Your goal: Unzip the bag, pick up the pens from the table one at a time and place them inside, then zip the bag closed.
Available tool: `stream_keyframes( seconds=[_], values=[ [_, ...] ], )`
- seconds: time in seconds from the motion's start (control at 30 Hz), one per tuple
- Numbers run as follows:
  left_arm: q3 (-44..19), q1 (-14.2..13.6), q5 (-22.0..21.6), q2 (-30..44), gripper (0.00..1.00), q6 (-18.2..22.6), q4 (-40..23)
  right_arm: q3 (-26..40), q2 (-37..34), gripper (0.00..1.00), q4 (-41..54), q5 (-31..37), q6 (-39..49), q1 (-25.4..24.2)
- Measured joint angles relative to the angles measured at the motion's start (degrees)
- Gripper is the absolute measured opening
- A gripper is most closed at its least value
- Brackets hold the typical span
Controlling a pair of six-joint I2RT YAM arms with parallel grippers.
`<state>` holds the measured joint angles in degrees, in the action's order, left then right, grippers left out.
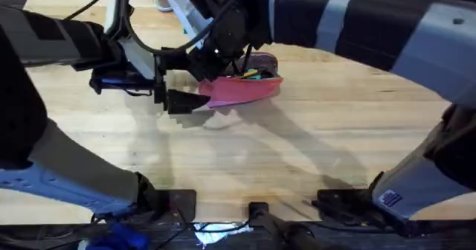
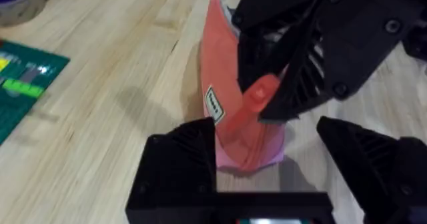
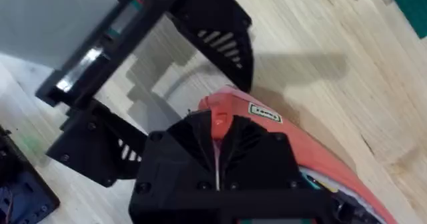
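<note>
The bag (image 1: 242,88) lies on the table (image 1: 297,146) at centre, toward the far side, with both arms converged on its left end. The right gripper (image 3: 217,139) is clenched on the zipper pull (image 2: 257,97), a pink tab at that end; the left wrist view shows its fingers pinching the tab from above. This grip suits drawing the slider along the top seam, and with pens (image 1: 249,74) visible inside the open mouth, the step in hand is judged to be closing the zip. The left gripper (image 2: 267,164) is released, its jaws spread to either side of the bag's end without touching the fabric. This placement is judged to be preparation for bracing that end, so the pouch does not slide while the slider is pulled. Obscured items: the right arm covers part of the left end of the bag and part of the seam in the overhead view, so how far the zip stands open cannot be determined. The number of pens inside cannot be confirmed; only coloured ends show. The slider itself is hidden by the right fingers.
</note>
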<state>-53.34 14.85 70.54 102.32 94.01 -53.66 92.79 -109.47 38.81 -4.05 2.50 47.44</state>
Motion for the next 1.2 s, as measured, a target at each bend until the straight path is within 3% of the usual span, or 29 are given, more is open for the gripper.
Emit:
stream_keyframes(
  seconds=[0.23,0.47,0.63,0.97,1.2],
  values=[
    [0.0,-3.0,-0.1,0.0,0.951,-6.6,6.9,0.0,0.0,0.032,0.0,0.0,0.0,0.0],
    [0.0,-4.0,-1.1,0.0,0.925,-10.2,7.4,0.0,0.0,0.032,0.0,0.0,0.0,0.0],
    [0.0,-4.0,-1.6,0.0,0.71,-10.8,7.4,0.0,0.0,0.032,0.0,0.0,0.0,0.0],
    [0.0,-4.0,-2.2,0.0,0.074,-11.5,7.7,0.0,0.0,0.032,0.0,-0.1,0.0,-0.1],
    [0.0,-4.0,-2.1,0.0,0.045,-11.5,7.9,0.0,0.0,0.032,0.1,-1.3,-0.2,-1.4]
  ],
)
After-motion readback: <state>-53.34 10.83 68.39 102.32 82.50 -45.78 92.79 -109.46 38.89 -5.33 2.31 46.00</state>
